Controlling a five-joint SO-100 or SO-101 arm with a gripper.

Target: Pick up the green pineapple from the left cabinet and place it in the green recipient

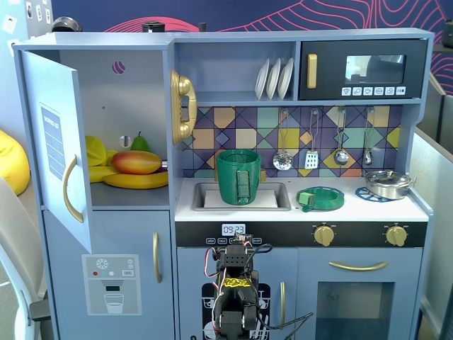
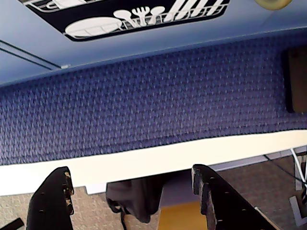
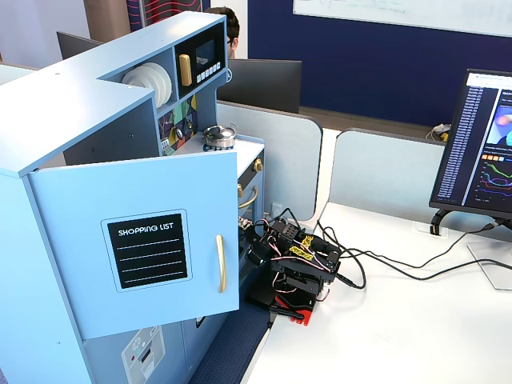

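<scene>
— Where is the small green pineapple now?

— I cannot find it. In the open pale blue-grey left cabinet [image 1: 134,106] I see only an orange-red mango [image 1: 136,162], yellow bananas [image 1: 134,180] and a green pear [image 1: 139,144] behind them.

— And the claw?

— The black two-finger gripper [image 2: 132,191] is folded low in front of the kitchen, well below that shelf. Its fingers [image 2: 53,196] are spread and hold nothing.

— The pot?

— The tall dark-green recipient [image 1: 238,176] stands in the sink [image 1: 279,190].
</scene>
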